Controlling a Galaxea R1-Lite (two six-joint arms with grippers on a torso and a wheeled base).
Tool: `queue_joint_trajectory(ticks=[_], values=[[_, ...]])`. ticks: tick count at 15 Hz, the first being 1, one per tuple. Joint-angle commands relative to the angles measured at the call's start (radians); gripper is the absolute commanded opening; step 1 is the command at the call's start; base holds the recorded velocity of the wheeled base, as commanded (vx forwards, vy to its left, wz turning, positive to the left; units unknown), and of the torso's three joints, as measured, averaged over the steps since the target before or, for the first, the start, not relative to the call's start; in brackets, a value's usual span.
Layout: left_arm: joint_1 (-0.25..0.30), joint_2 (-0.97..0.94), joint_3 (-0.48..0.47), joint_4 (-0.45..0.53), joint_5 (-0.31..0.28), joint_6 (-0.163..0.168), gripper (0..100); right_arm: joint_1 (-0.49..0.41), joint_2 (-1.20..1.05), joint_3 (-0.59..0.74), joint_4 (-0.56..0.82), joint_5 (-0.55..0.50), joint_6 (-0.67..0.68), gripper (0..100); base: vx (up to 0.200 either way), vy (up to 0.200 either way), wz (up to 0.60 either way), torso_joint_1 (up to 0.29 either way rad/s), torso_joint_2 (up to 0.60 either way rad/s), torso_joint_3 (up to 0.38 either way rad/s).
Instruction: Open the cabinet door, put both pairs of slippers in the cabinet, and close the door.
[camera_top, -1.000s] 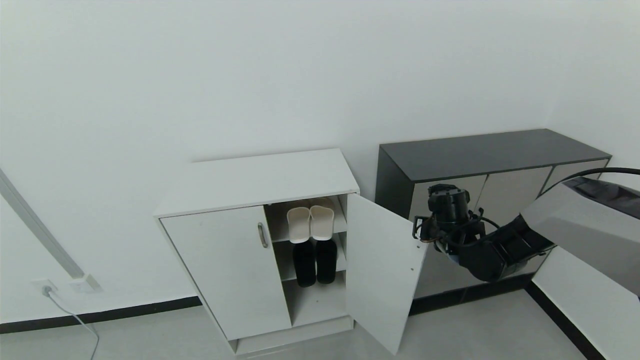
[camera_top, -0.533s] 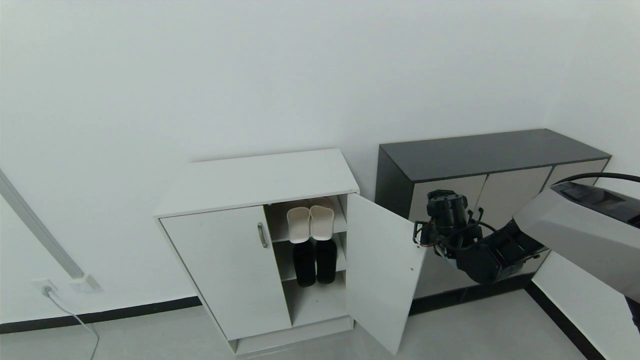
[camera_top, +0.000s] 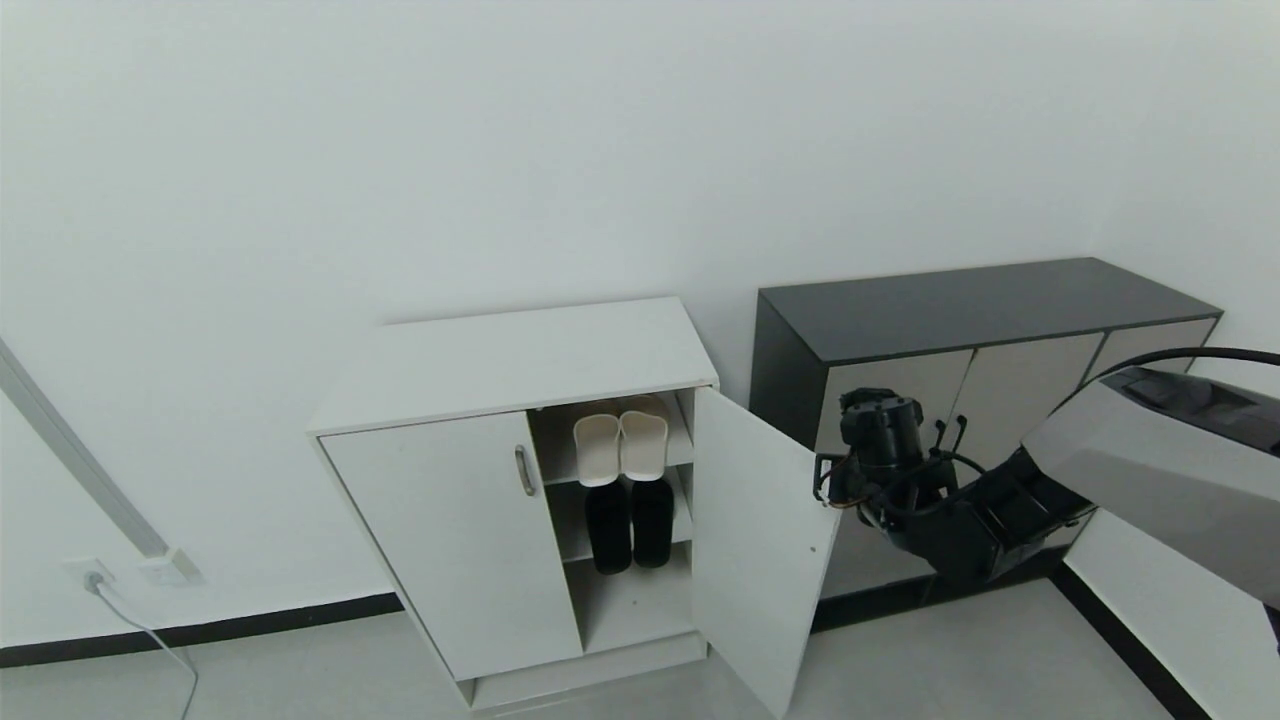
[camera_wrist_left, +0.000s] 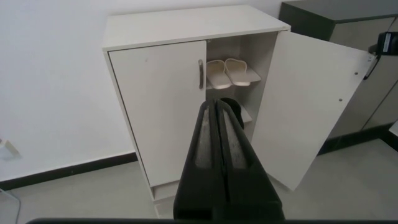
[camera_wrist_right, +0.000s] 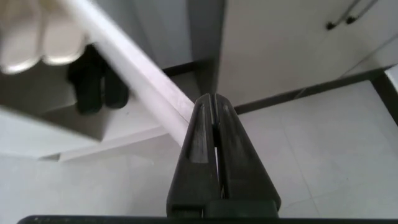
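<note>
My right gripper (camera_top: 824, 482), fingers pressed together on nothing, sits on the outer side of the open cabinet door (camera_top: 755, 545) at its free edge; the shelves with white slippers (camera_top: 620, 447) and black slippers (camera_top: 630, 525) lie to its left, so I'd push leftward

Inspection finding: no legible text, label, brand, number or sign. The white cabinet (camera_top: 520, 360), its open door (camera_top: 755, 540), the cream slippers (camera_top: 620, 448), the black slippers (camera_top: 630, 525), the dark sideboard (camera_top: 980, 305) and the wall socket (camera_top: 88, 575) carry no readable marking.
</note>
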Motion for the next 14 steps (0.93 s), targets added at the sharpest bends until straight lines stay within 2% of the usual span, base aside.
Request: queue_joint_trajectory(ticks=[1, 6, 14], values=[[0.001, 0.001, 0.000, 0.000, 0.000, 0.000, 0, 0.054, -0.055, 0.038, -0.002, -0.003, 0.002, 0, 0.000, 0.000, 0.00, 0.000, 0.00, 0.000], [0.001, 0.001, 0.000, 0.000, 0.000, 0.000, 0, 0.212, -0.187, 0.141, -0.001, -0.003, 0.005, 0, 0.000, 0.000, 0.00, 0.000, 0.00, 0.000], [0.001, 0.001, 0.000, 0.000, 0.000, 0.000, 0, 0.188, -0.180, 0.188, -0.004, 0.024, -0.026, 0, 0.000, 0.000, 0.00, 0.000, 0.00, 0.000]])
